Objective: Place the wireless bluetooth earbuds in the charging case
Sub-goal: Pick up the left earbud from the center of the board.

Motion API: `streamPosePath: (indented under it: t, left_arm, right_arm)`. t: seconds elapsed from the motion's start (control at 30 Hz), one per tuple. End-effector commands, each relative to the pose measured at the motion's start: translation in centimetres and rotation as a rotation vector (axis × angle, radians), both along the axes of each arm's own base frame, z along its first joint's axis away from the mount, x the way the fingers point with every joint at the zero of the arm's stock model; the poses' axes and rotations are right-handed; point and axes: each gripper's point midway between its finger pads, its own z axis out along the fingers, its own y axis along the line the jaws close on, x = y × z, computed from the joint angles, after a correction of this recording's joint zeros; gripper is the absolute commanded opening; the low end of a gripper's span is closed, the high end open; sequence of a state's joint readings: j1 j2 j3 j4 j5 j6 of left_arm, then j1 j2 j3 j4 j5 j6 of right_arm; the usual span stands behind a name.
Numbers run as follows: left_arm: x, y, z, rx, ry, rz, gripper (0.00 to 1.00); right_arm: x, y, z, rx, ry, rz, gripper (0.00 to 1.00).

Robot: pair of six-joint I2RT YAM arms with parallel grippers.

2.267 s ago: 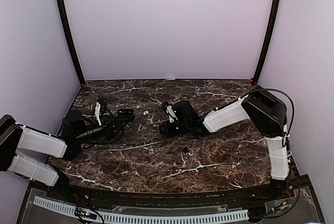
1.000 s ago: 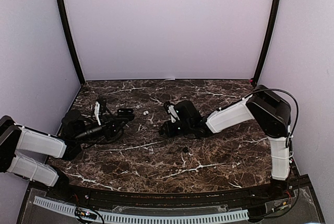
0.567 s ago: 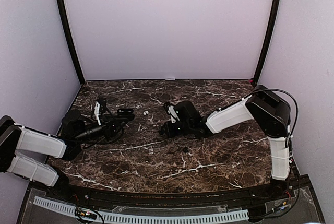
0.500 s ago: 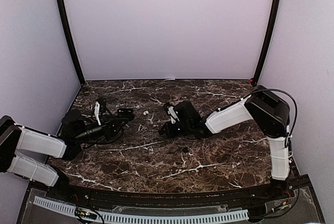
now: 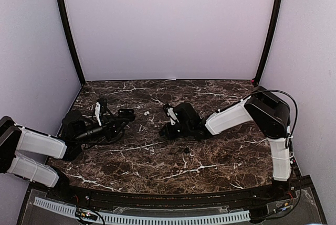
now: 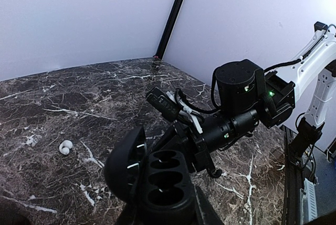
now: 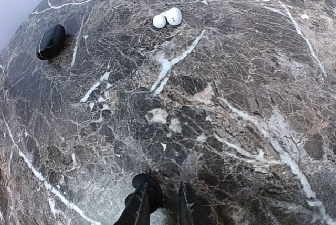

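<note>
Left wrist: clamps charging case (image 6: 160,183) in left gripper (image 6: 163,213), lid open, wells up for earbuds (image 6: 65,147); cannot tell the hold of right gripper (image 7: 164,204).

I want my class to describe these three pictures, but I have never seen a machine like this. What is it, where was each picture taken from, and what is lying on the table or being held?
These are two robot arms bolted at the near edge of a dark marble table. The wide picture comes from a fixed camera above and behind them. The other two come from a small camera on each wrist, looking past that arm's own fingers. The left gripper holds an open black charging case. The right gripper is low over the table with its fingers close together; I cannot tell whether it holds anything. A white earbud lies loose between the arms. A tiny black earbud lies nearer the front.
</note>
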State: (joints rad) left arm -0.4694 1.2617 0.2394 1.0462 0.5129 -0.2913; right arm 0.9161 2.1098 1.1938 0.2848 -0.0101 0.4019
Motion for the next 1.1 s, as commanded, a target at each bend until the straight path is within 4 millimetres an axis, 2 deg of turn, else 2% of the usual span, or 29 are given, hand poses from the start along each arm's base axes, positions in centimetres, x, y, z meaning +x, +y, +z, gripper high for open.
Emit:
streamPosePath:
  t: [0.0,0.23,0.6,0.8,0.97,1.0,1.07]
  left_arm:
    - [-0.6,-0.1,0.3,-0.001,-0.024,-0.016,0.17]
    - [-0.6,-0.1,0.2,-0.001,-0.024,-0.017,0.17]
    - [-0.6,-0.1,0.2,0.0,-0.023,-0.019,0.17]
    - [-0.7,-0.1,0.2,0.002,-0.028,-0.025,0.17]
    - [-1.3,-0.7,0.1,0.008,-0.048,-0.068,0.17]
    - [-1.5,-0.9,0.1,0.009,-0.061,-0.082,0.17]
    - [-2.0,-1.4,0.0,0.02,-0.081,-0.109,0.17]
  right_arm:
    - [-0.9,1.2,-0.3,0.02,0.022,0.044,0.2]
    - [-1.5,1.8,-0.2,0.047,0.045,0.07,0.19]
    - [-1.8,2.4,0.8,0.078,0.04,0.094,0.1]
    - [-1.9,2.2,2.4,0.104,0.009,0.1,0.03]
    - [-1.9,1.7,5.3,0.134,-0.057,0.108,0.01]
    - [-2.4,1.0,5.0,0.121,-0.057,0.113,0.01]
    - [-2.9,0.4,5.9,0.121,-0.079,0.125,0.0]
